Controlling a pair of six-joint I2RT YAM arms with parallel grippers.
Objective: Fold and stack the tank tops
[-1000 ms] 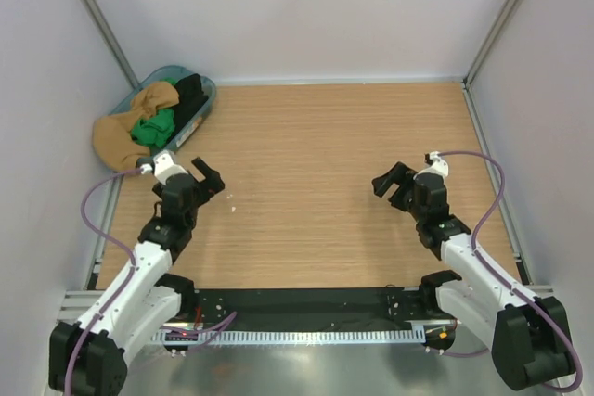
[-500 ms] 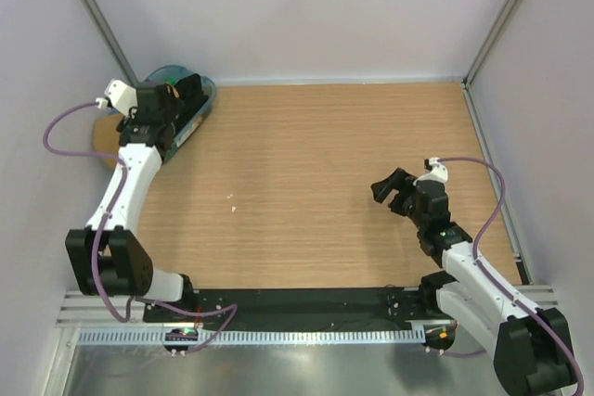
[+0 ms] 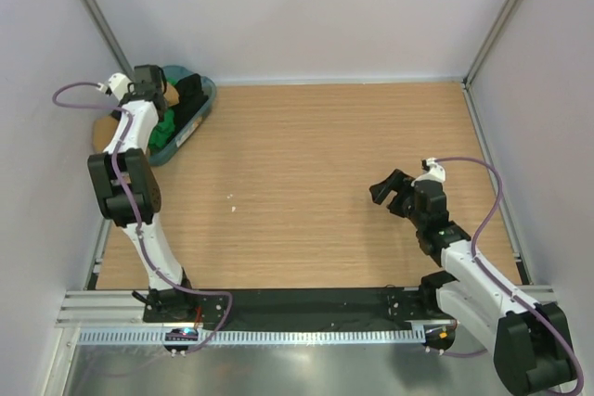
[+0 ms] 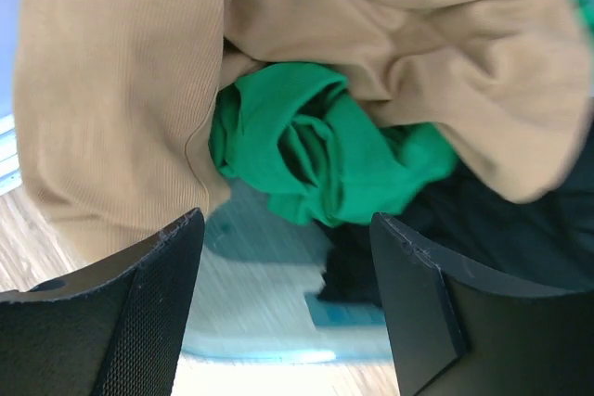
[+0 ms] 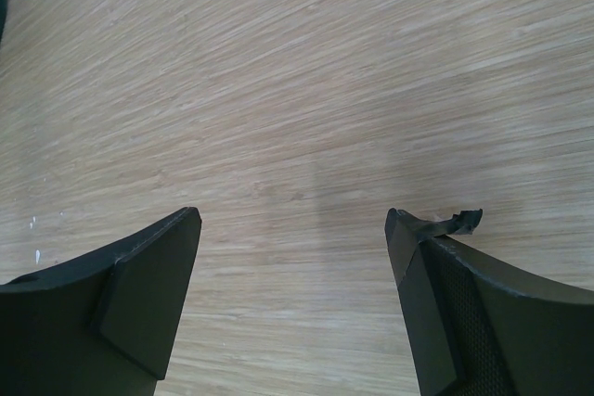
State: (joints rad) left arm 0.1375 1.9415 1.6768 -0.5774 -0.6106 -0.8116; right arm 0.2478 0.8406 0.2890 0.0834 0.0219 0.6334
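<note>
The bright green tank top [image 4: 325, 155] lies crumpled in a blue bin [image 3: 200, 110] at the table's far left corner, and it also shows in the top view [image 3: 165, 127]. The black tank top [image 4: 501, 229] lies bunched to its right in the bin and also shows in the top view [image 3: 192, 90]. My left gripper [image 4: 288, 303] is open and empty just above the bin, the green top ahead between its fingers; in the top view it [image 3: 153, 90] hangs over the bin. My right gripper [image 3: 385, 187] is open and empty over bare wood, as the right wrist view [image 5: 292, 294] shows.
A tan ribbed garment [image 4: 111, 90] drapes over the bin's left side and partly over the green top. White walls with metal posts enclose the wooden table [image 3: 316, 173]. A black rail [image 3: 306, 303] runs along the near edge.
My left arm has swung from the table's near left up to the bin in the far left corner. My right gripper has barely shifted.
</note>
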